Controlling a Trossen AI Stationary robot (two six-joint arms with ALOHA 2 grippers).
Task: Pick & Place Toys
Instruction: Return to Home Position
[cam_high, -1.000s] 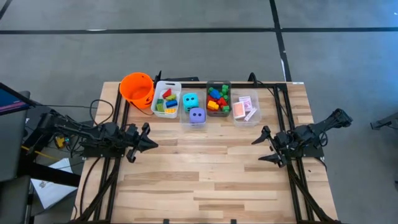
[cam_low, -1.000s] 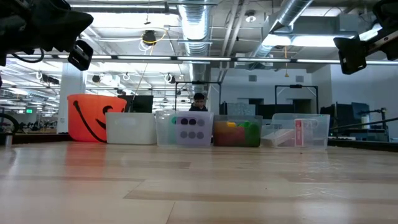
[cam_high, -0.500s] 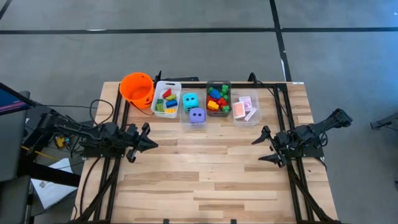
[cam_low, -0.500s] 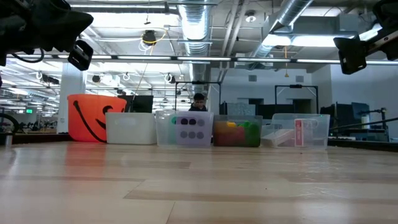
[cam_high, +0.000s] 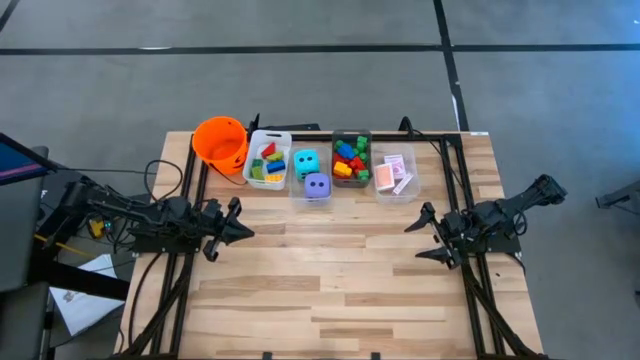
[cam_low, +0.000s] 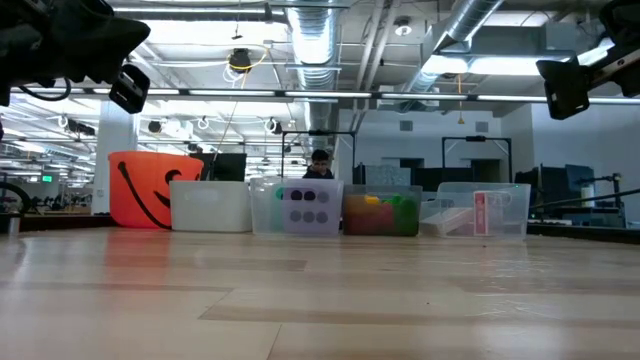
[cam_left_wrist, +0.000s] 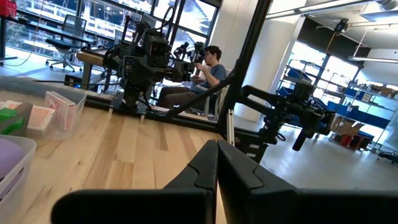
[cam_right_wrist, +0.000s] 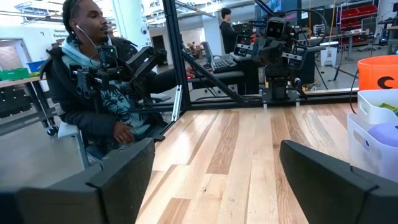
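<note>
The toys lie in a row of bins at the table's far edge. Small coloured bricks (cam_high: 268, 163) fill a white bin. A teal die (cam_high: 306, 162) and a purple die (cam_high: 316, 185) share a clear bin. More bricks (cam_high: 351, 158) fill a dark bin. Red-backed cards (cam_high: 395, 172) lie in a clear bin. My left gripper (cam_high: 245, 232) hovers over the table's left part, shut and empty; it also shows in the left wrist view (cam_left_wrist: 217, 168). My right gripper (cam_high: 420, 237) hovers over the right part, open and empty; it also shows in the right wrist view (cam_right_wrist: 214, 174).
An orange bucket (cam_high: 220, 142) stands left of the bins. Bare wood (cam_high: 330, 270) lies between the two grippers and toward the near edge. A person (cam_right_wrist: 93, 81) sits beyond the table's left side. Another person (cam_left_wrist: 208, 68) sits beyond its right side.
</note>
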